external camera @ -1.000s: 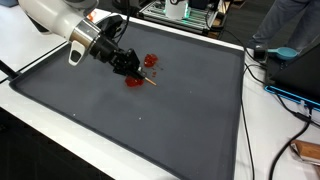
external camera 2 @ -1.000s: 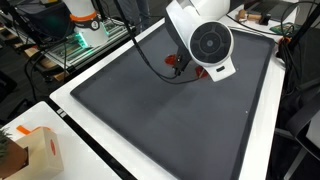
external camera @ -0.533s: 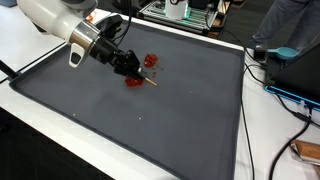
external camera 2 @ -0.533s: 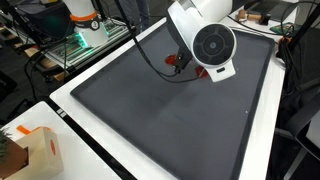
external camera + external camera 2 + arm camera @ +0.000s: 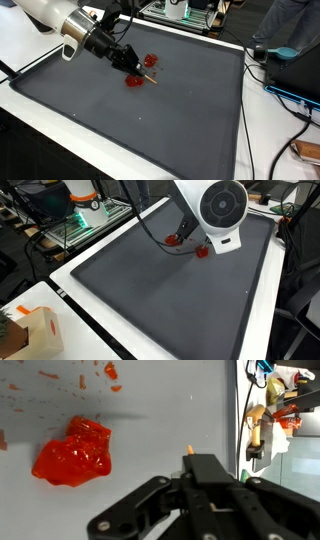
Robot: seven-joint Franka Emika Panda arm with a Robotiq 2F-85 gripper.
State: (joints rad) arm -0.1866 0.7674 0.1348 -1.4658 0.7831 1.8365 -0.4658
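Observation:
My gripper (image 5: 136, 70) hangs low over a dark grey mat (image 5: 150, 125), shut on a thin stick (image 5: 151, 80) whose tip slants down toward the mat. In the wrist view the black fingers (image 5: 195, 465) are pressed together, and the stick's orange tip (image 5: 190, 450) pokes out past them. A crumpled red lump (image 5: 72, 452) lies on the mat just left of the fingers, with small red crumbs (image 5: 110, 372) further off. In both exterior views two red pieces (image 5: 133, 82) (image 5: 150, 61) (image 5: 172, 241) (image 5: 203, 251) lie beside the gripper (image 5: 186, 232).
The mat sits on a white table (image 5: 60, 40). A black cable (image 5: 243, 100) runs along the mat's edge. A person in blue (image 5: 285, 30) stands at the back. A cardboard box (image 5: 35, 330) sits at a corner, and lab equipment (image 5: 85, 210) stands behind.
The arm has drawn up and back a little from the red pieces, the gripper still shut on the stick. The red pieces have not moved.

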